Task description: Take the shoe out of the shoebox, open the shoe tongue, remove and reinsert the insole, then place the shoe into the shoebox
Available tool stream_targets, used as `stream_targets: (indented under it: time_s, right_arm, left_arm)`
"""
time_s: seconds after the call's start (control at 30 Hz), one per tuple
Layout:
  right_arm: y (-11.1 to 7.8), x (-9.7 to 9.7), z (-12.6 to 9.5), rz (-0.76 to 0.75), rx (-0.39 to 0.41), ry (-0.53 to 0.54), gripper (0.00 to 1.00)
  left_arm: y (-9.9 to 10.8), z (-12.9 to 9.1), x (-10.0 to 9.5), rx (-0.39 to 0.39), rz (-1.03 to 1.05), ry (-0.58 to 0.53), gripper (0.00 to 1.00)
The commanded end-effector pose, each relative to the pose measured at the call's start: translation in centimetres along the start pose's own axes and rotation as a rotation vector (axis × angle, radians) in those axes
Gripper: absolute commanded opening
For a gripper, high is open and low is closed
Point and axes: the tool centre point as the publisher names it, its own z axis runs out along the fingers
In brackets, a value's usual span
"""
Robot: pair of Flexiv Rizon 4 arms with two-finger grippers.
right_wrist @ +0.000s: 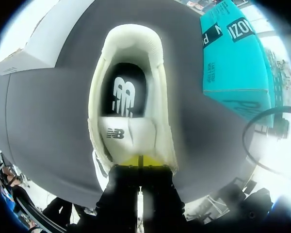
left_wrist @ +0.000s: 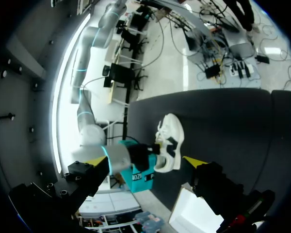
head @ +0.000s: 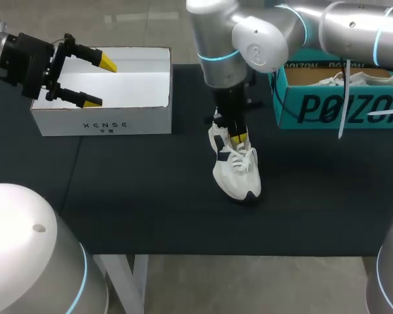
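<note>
Standing on the dark table point(head: 150, 196) between two boxes, the white shoe point(head: 239, 175) has its tongue point(right_wrist: 121, 136) pinched in the right gripper's point(right_wrist: 139, 160) narrow fingers. A teal shoebox point(head: 327, 108) sits to its right. The left gripper point(head: 99, 82) hangs wide apart over the white box point(head: 105, 121).

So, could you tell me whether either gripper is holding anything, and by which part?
The right gripper looks pinched on the white shoe at its tongue. The left gripper is open and holds nothing.

The table point(head: 150, 209) looks matt dark cloth, the white shoebox point(head: 65, 121) smooth card, the shoe point(head: 236, 175) soft pale fabric.
</note>
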Motion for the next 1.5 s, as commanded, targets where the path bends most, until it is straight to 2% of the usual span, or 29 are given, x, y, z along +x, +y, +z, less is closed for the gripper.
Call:
stream_targets:
  time_s: [0.03,0.27,0.43,0.63,0.8,0.93,1.07,1.13,1.23,1.3,1.37,1.4,1.43,1.5]
  right_arm:
    - [0.2,0.1,-0.6,0.005,-0.008,0.0,0.0]
    - [1.0,-0.8,-2.3,0.008,-0.089,0.022,0.0]
    - [2.5,-0.3,-1.6,-0.044,-0.115,0.055,0.0]
    - [3.4,0.8,-0.8,-0.094,-0.095,0.058,0.0]
    - [3.2,1.3,-0.1,-0.103,-0.069,0.073,0.0]
    - [3.1,0.8,-2.4,-0.163,-0.148,0.091,0.0]
    - [4.0,0.5,-5.7,-0.389,-0.265,0.078,0.0]
    - [4.5,0.6,-7.2,-0.543,-0.33,0.107,0.0]
    - [5.1,1.0,-9.1,-0.842,-0.374,0.125,0.0]
    - [5.1,1.2,-9.9,-1.038,-0.373,0.156,0.0]
    - [4.6,1.8,-10.9,-1.329,-0.359,0.139,0.0]
    - [4.3,1.9,-11.2,-1.401,-0.357,0.123,0.0]
    - [4.3,1.9,-11.4,-1.428,-0.347,0.08,0.0]
    - [4.2,1.8,-11.9,-1.478,-0.35,0.067,0.0]
  left_arm:
    - [0.0,0.0,0.0,0.001,0.001,0.002,1.0]
    - [0.0,0.0,0.0,0.001,0.001,0.002,1.0]
    - [0.0,0.0,0.0,0.001,0.001,0.002,1.0]
    - [0.0,0.0,0.0,0.001,0.001,0.002,1.0]
    - [0.0,0.0,0.0,0.001,0.001,0.002,1.0]
    - [0.0,0.0,0.0,0.001,0.001,0.002,1.0]
    - [0.0,0.0,0.0,0.001,0.001,0.002,1.0]
    - [0.0,0.0,0.0,0.001,0.001,0.002,1.0]
    - [0.0,0.0,0.0,0.001,0.001,0.002,1.0]
    - [0.0,0.0,0.0,0.001,0.001,0.002,1.0]
    - [0.0,0.0,0.0,0.001,0.001,0.002,1.0]
    - [0.0,0.0,0.0,0.001,0.001,0.002,1.0]
    - [0.0,0.0,0.0,0.001,0.001,0.002,1.0]
    - [0.0,0.0,0.0,0.001,0.001,0.002,1.0]
